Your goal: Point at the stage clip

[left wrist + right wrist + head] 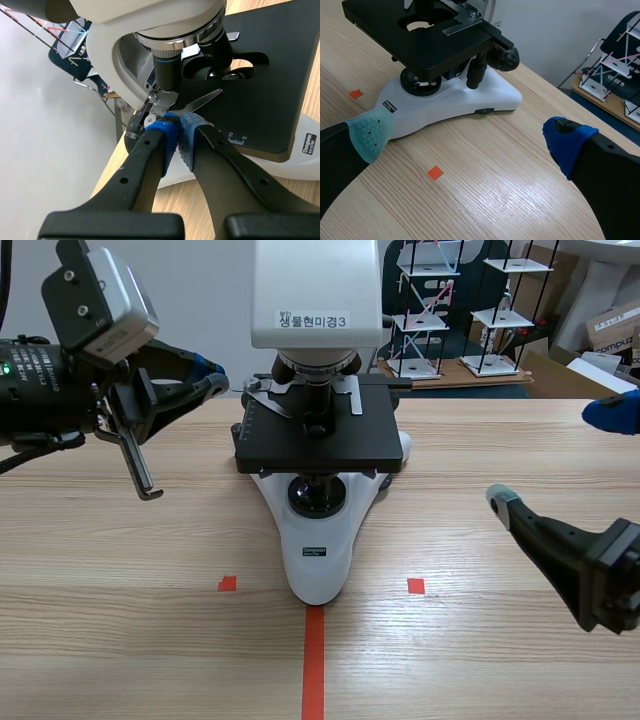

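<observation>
Closest to us is the right gripper [470, 135], parked low over the table [120, 640] off to the side of the microscope [318, 540]. Its two fingers are spread wide with nothing between them, and from what I can see it has no part in this job.

All the action is on the other side. The left gripper [179, 131] comes in at stage height with its fingers pressed together on nothing, the two pads [192, 129] meeting in one blunt tip. That tip sits right at the pivot end of the stage clip [202, 101], the thin silver blade lying across the black stage [270, 100] and reaching toward the opening under the objective lens [167, 75]. In the wrist view the pads overlap the clip's mount; whether they touch metal or hang just shy of it I cannot tell. From the front, the gripper's tip is just beside the stage's left edge, level with the clip.

I'd judge the pointing step itself to be in hand and very nearly done, since the closed tip is aimed along the clip. What's left, if anything, calls for a small, slow nudge to line the tip up plainly on the blade. The fingers should be kept together and clear of the objective just above, then held steady.
</observation>
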You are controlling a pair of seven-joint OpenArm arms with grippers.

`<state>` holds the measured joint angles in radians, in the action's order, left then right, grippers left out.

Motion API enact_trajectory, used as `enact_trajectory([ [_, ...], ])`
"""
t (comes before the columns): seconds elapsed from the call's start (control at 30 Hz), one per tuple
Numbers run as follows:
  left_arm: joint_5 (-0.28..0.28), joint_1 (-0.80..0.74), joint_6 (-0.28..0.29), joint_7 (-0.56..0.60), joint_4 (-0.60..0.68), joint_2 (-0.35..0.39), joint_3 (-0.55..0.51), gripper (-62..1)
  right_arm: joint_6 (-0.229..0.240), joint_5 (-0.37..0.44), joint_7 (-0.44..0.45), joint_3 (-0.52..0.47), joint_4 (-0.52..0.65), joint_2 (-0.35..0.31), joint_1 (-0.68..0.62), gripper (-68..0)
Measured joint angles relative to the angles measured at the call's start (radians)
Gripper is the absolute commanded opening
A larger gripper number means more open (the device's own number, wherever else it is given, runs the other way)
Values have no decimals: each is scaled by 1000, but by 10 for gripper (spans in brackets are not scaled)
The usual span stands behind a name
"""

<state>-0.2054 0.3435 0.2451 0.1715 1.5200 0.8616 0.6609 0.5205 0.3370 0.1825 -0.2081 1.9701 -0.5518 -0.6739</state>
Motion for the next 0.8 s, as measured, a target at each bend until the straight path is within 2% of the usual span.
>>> enact_trajectory([
  [0.8, -8, 0, 0, -7, 0, 0, 0, -594, 0, 0, 0, 0, 0, 0, 0, 4],
])
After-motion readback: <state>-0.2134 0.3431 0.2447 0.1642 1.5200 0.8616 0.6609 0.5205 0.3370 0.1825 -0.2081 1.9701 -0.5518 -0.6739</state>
